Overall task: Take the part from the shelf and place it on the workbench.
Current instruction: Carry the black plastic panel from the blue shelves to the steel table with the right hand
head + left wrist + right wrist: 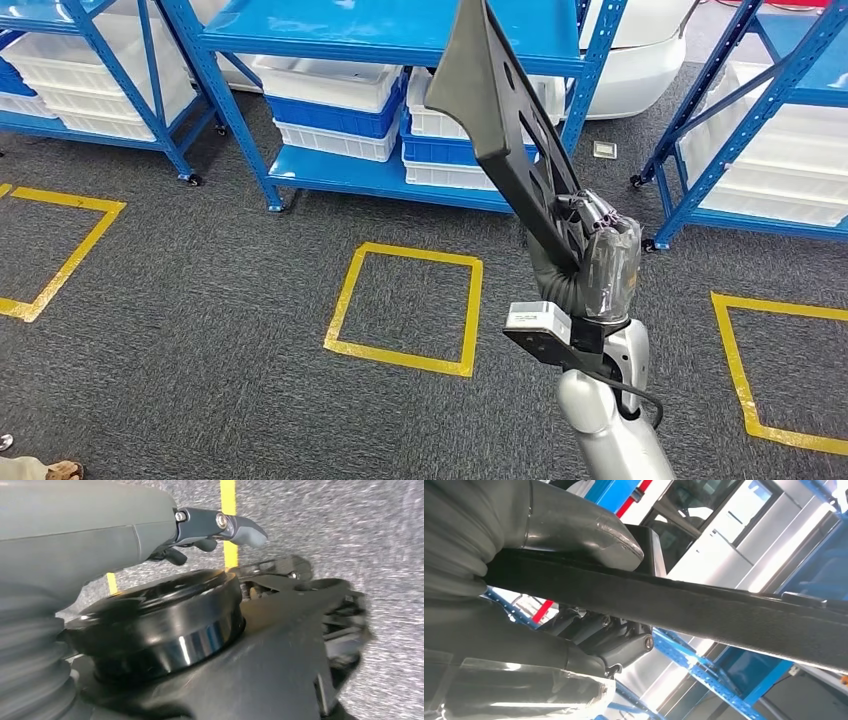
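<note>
The part [500,110] is a large flat dark grey panel with cut-outs near its lower end. It stands tilted up in front of me in the head view, with its top reaching past the blue shelf. My right hand [600,250] grips it at the lower end, arm raised. In the right wrist view the part's edge [724,605] runs across as a dark band, clamped between the thumb [584,525] and the dark fingers [599,630]. My left hand [210,535] hangs over grey carpet, its thumb out and nothing in it.
Blue shelf racks [400,40] with white and blue bins [330,110] stand ahead, and another rack [760,130] is at the right. Yellow tape squares [405,310] mark the grey carpet. A person's foot [40,468] shows at the lower left.
</note>
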